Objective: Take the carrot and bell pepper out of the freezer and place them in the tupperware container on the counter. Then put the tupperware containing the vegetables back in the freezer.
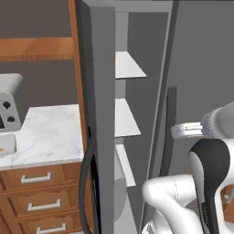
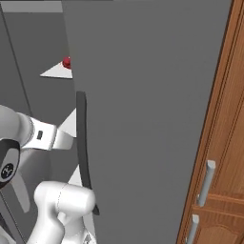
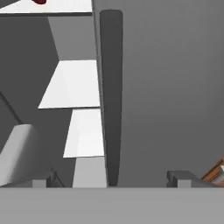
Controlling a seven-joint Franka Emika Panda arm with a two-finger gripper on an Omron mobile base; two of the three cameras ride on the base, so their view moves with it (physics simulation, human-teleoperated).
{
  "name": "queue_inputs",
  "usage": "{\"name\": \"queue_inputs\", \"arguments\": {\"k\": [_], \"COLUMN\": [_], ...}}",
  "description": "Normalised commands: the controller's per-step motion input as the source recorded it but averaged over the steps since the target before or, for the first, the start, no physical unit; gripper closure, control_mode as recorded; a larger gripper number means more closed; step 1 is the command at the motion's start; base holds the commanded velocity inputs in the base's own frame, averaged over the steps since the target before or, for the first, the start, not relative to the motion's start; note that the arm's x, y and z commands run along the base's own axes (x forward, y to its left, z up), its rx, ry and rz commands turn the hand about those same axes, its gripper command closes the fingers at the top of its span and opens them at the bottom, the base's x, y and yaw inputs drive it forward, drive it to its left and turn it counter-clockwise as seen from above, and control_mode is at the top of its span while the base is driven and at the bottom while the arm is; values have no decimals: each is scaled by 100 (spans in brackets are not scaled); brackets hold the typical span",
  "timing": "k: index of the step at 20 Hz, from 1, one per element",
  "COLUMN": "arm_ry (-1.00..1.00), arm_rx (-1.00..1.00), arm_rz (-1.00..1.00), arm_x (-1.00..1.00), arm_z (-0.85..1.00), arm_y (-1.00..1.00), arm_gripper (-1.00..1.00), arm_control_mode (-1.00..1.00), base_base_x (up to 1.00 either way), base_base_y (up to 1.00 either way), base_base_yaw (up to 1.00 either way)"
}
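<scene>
While the gripper [image 3: 111, 177] gapes wide, one of the freezer's [image 2: 152, 95] long dark handles [image 3: 111, 96] stands between its fingertips.

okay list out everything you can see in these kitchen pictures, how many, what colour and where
Freezer: one, grey, door ajar.
Door handles: two, dark, long, vertical.
Shelves: several, white, inside the freezer.
Bell pepper: one, dark red, on an upper shelf.
Counter: one, white marble, left of the freezer.
Drawers: three in sight, brown wood, under the counter.
Microwave: one, grey, on the counter.
Gripper: one, dark fingertips, open either side of one handle.
</scene>
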Motion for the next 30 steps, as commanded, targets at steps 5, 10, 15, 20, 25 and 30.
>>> {"name": "queue_inputs", "arguments": {"k": [5, 10, 15, 20, 25, 30], "arm_ry": [0, 0, 0, 0, -2, 0], "arm_rx": [0, 0, 0, 1, 3, 0], "arm_rz": [0, 0, 0, 7, 18, 12], "arm_x": [0, 0, 0, 1, 0, 10], "arm_z": [0, 0, 0, 0, 8, 20], "arm_y": [0, 0, 0, 11, 12, 6], "arm_gripper": [-100, -100, -100, -100, -100, -100], "arm_control_mode": [100, 100, 100, -100, -100, -100], "base_base_x": [14, 34, 39, 14, 0, 0], "base_base_y": [25, 0, 0, 8, 0, 0], "base_base_yaw": [5, 2, 0, 1, 0, 0]}}
